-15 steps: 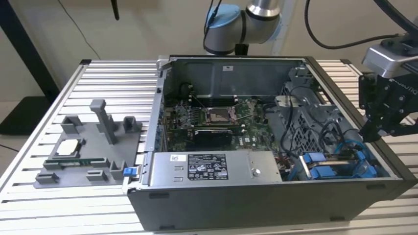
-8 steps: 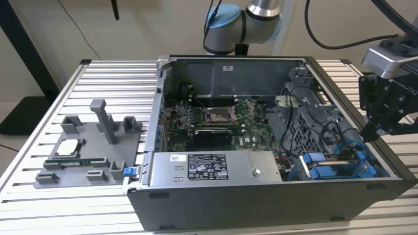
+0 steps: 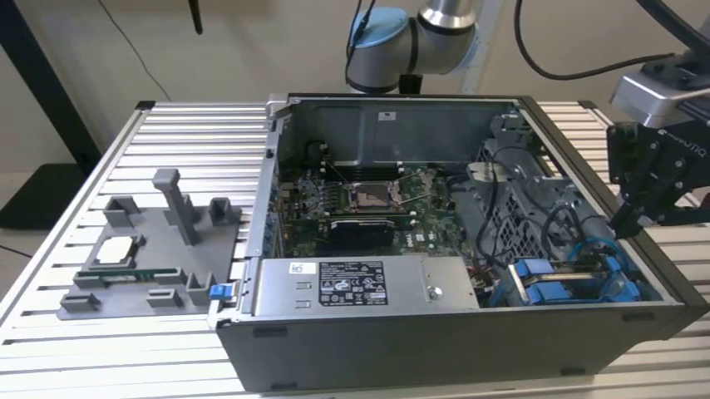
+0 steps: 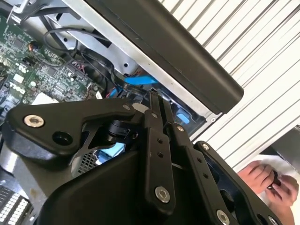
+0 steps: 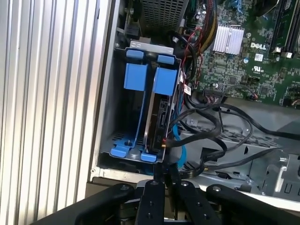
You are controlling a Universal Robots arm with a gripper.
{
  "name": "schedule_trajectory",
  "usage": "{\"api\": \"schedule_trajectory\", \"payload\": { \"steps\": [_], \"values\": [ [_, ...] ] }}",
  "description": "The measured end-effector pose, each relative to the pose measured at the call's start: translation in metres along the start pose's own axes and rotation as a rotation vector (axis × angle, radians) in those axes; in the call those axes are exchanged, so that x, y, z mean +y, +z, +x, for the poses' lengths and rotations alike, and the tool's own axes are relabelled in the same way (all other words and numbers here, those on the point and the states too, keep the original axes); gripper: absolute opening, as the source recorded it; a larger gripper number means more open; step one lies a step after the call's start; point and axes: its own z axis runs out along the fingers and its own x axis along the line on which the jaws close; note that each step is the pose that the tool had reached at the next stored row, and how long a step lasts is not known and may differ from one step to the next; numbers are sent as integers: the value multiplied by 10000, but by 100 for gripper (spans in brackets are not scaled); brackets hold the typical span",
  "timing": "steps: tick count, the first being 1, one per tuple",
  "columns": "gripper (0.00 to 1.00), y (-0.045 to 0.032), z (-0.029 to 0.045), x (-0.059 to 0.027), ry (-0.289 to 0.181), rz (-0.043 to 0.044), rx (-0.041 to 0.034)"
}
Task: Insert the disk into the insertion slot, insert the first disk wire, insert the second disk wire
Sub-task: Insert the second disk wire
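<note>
Hand pinched shut, nothing seen in it; disk sits on edge in insertion slot just ahead of it, likely dense, rigid, shock-sensitive, best gripped by its side edges.

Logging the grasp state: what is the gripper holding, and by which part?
Cannot tell: the gripper has its fingers shut, tips among dark cables by the disk.

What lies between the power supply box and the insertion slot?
In the exterior view, a bundle of red and black wires sits in the gap between the power supply box and the insertion slot.
</note>
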Motion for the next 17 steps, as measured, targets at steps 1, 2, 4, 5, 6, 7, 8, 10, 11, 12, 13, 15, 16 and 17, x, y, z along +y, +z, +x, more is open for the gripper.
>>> {"api": "schedule_trajectory", "payload": {
  "steps": [1,2,4,5,6,7,8,10,11,12,13,15,16,17],
  "values": [
    [0,-19,-6,10,5,21,1],
    [0,-40,-12,20,10,47,6],
    [0,-82,-25,40,19,95,13],
    [0,-105,-31,51,24,119,17],
    [0,-127,-37,63,28,141,20],
    [0,-149,-43,75,31,161,23],
    [0,-171,-49,88,33,181,26],
    [0,-215,-61,116,36,223,32],
    [0,-237,-67,131,37,245,35],
    [0,-258,-72,146,38,266,38],
    [0,-280,-78,162,40,287,41],
    [0,-314,-89,203,44,313,45],
    [0,-323,-95,233,50,319,43],
    [0,-330,-100,268,53,321,46]
  ]
}}
